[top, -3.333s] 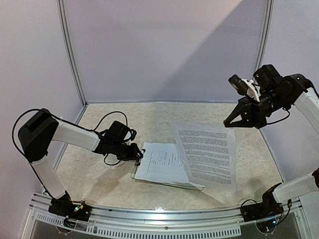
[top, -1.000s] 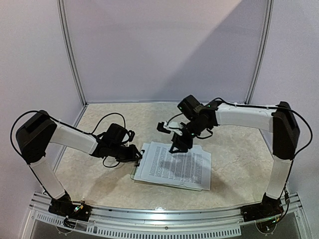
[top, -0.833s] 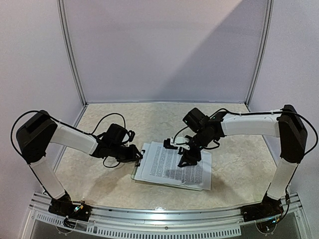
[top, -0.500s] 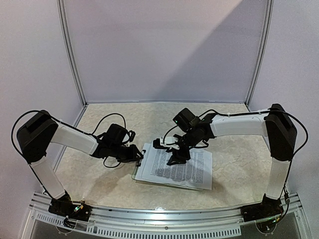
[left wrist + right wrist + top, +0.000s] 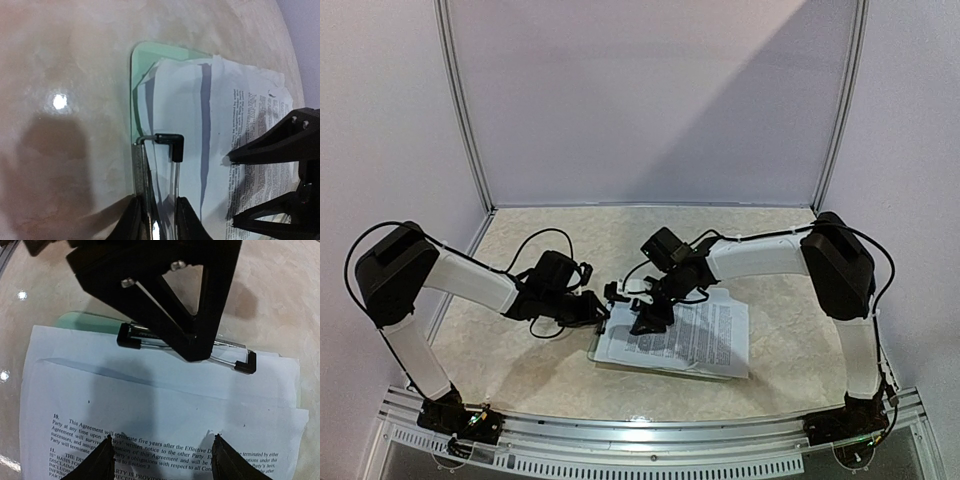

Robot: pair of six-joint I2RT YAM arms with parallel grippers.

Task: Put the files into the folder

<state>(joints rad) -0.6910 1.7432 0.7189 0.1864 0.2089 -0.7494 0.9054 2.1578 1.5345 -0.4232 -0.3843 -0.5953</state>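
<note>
The folder (image 5: 599, 354) is a pale green board lying flat, its corner (image 5: 145, 54) showing under the files (image 5: 695, 335), a stack of white printed sheets (image 5: 150, 390) on top of it. My left gripper (image 5: 601, 310) is shut on the folder's wire clip (image 5: 172, 142), which stands lifted above the sheets' top edge. My right gripper (image 5: 645, 318) is open, with both fingertips (image 5: 107, 441) resting on the top sheet just below the clip (image 5: 129, 340). In the left wrist view the right fingers (image 5: 280, 145) show at the right.
The pale mottled table (image 5: 790, 330) is walled by white panels at the back and sides. A black cable (image 5: 535, 240) loops behind the left arm. The metal rail (image 5: 640, 440) with both arm bases runs along the near edge.
The sheet that my right gripper held up in the air now sits on the stack. Over the last second my open right gripper slid left across it toward the clip. The left gripper has stayed put.
</note>
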